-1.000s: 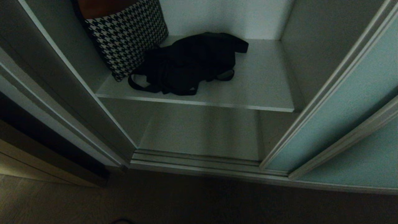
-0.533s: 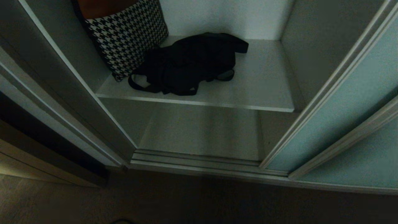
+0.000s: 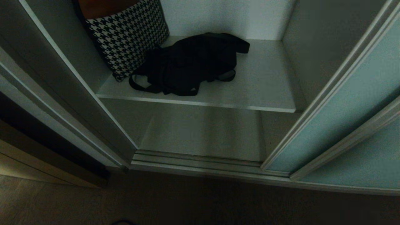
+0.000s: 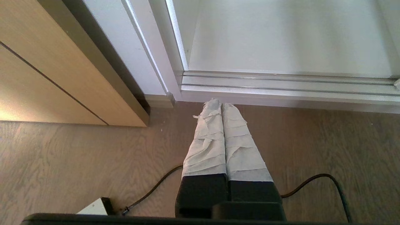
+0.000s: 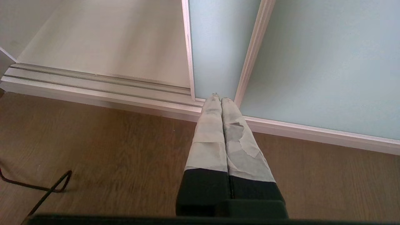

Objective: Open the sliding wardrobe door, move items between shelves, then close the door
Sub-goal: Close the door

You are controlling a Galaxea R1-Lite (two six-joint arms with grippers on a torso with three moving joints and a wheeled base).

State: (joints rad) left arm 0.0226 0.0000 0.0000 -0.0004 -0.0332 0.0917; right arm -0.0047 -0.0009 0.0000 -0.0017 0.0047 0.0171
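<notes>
The wardrobe compartment stands open, with the frosted blue-green sliding door (image 3: 340, 103) pushed to the right. A floppy black bag (image 3: 190, 64) with straps lies on the white shelf (image 3: 265, 84), its left side against a houndstooth cushion (image 3: 131, 34). Below it is a lower shelf (image 3: 203, 134), bare. Neither arm shows in the head view. My left gripper (image 4: 221, 103) hangs shut and empty over the wooden floor, just before the door track (image 4: 281, 87). My right gripper (image 5: 219, 98) is shut and empty too, low in front of the sliding door's (image 5: 218, 47) bottom corner.
A beige wooden cabinet front (image 4: 47, 72) stands left of the wardrobe. Dark cables (image 4: 315, 181) lie on the wooden floor (image 5: 109, 147) near both grippers. A second frosted panel (image 5: 328, 62) sits right of the sliding door.
</notes>
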